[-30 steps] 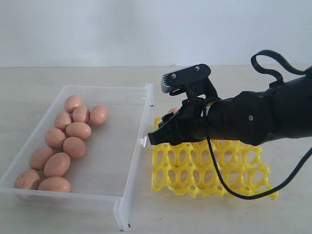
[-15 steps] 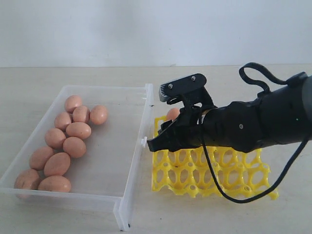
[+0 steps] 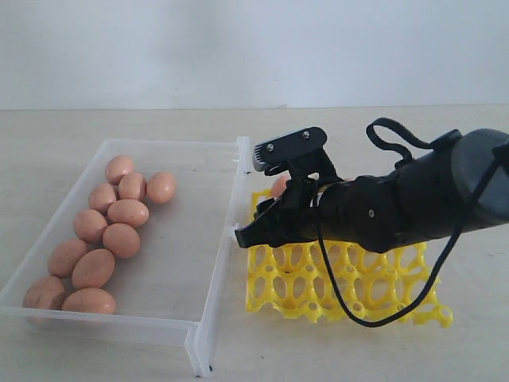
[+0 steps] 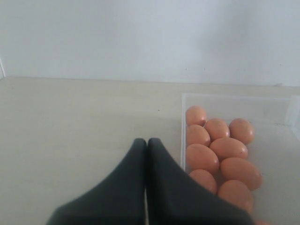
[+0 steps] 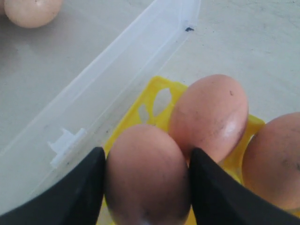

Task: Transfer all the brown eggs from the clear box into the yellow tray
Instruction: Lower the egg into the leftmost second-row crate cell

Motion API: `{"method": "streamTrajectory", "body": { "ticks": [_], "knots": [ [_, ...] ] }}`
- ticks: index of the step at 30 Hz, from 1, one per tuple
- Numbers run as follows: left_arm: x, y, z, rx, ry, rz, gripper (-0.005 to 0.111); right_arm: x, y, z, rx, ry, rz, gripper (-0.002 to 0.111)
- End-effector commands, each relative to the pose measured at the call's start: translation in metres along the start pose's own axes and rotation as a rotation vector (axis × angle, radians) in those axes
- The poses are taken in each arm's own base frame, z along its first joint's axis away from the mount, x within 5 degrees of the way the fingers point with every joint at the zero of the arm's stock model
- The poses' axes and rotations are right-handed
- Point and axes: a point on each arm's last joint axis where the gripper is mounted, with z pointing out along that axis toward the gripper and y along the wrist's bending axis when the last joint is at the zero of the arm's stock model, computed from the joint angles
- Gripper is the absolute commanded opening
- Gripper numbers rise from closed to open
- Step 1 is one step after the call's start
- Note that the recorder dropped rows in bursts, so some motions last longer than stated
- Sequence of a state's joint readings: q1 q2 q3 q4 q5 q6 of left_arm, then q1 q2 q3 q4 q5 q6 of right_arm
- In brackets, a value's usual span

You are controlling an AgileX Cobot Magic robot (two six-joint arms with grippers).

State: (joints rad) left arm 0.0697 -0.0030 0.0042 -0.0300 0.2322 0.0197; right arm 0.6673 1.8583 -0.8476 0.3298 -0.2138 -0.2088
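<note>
Gently, the right gripper (image 5: 146, 157), clenched on a brown egg (image 5: 147, 187) over the yellow tray (image 3: 334, 294) beside the clear box (image 3: 215, 286), should lower straight into a free cup, avoiding the neighbouring egg (image 5: 208, 115); the left gripper (image 4: 146, 145) is pressed closed, holding nothing.

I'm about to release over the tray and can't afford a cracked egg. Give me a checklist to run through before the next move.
1. Grip on the held egg by the right hand: ok, it sits between both fingers.
2. Held egg over the yellow tray: ok, at the edge nearest the clear box.
3. Empty cup directly beneath it: cannot tell, the egg hides it.
4. Gap to the nearest egg already in the tray: cannot tell, they look very close.
5. Left hand shut and away from the tray: ok.
6. Clear box emptied: not ok, a cluster of eggs lies in it.
</note>
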Motion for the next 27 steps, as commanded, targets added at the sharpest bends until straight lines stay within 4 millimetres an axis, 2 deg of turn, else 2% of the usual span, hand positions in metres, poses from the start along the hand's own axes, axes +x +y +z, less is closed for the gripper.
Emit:
{"method": "streamTrajectory", "body": {
  "ticks": [1,13,16,23,27],
  "knots": [
    [-0.0013,-0.0001,-0.0001,0.0,-0.001,-0.005,-0.004,0.0027,0.0001,0.0035,0.0,0.012,-0.013,-0.001],
    [-0.0013,-0.0001,-0.0001,0.0,-0.001,-0.005,-0.004,0.0056,0.0006,0.0039,-0.005,0.04,-0.013,0.002],
    [-0.0013,-0.0001,-0.0001,0.0,-0.001,-0.005,-0.004,0.0078,0.001,0.0037,-0.01,0.063,-0.013,0.01],
    [-0.0013,-0.0001,-0.0001,0.0,-0.001,-0.005,-0.004,0.0035,0.0016,-0.0019,-0.014,0.06,0.045,0.047],
    [-0.0013,-0.0001,-0.0001,0.0,-0.001,-0.005,-0.004,0.0018,0.0016,-0.0035,-0.013,0.054,0.061,0.05]
  ]
}}
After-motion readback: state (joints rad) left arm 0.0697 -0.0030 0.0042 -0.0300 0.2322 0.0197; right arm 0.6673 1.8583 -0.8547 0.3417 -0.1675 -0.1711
